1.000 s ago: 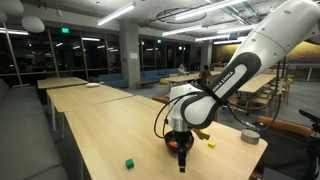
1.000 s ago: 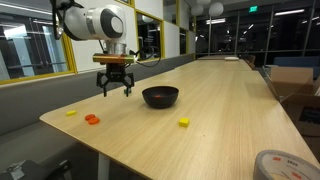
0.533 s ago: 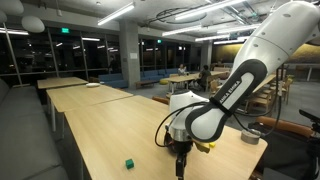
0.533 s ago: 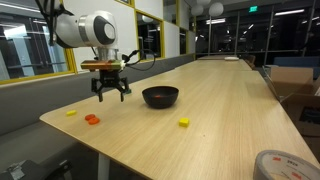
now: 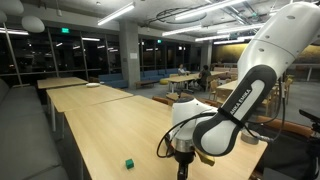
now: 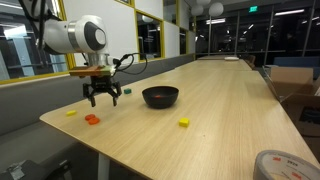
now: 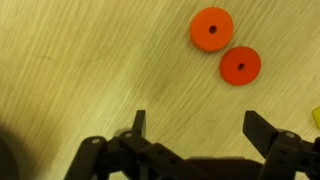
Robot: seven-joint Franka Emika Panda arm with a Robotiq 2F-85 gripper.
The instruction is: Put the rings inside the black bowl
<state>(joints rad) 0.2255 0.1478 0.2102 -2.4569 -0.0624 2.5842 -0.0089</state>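
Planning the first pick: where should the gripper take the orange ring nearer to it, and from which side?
Pinch the nearer orange ring across its outer rim, coming straight down with the open gripper. It lies flat on the table, so a side approach likely fails; stay clear of the other orange ring beside it.

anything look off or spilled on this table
Nothing spilled or damaged. Two orange rings lie flat, close together on the table, ahead of the open gripper. Yellow pieces sit scattered; the black bowl stands upright.
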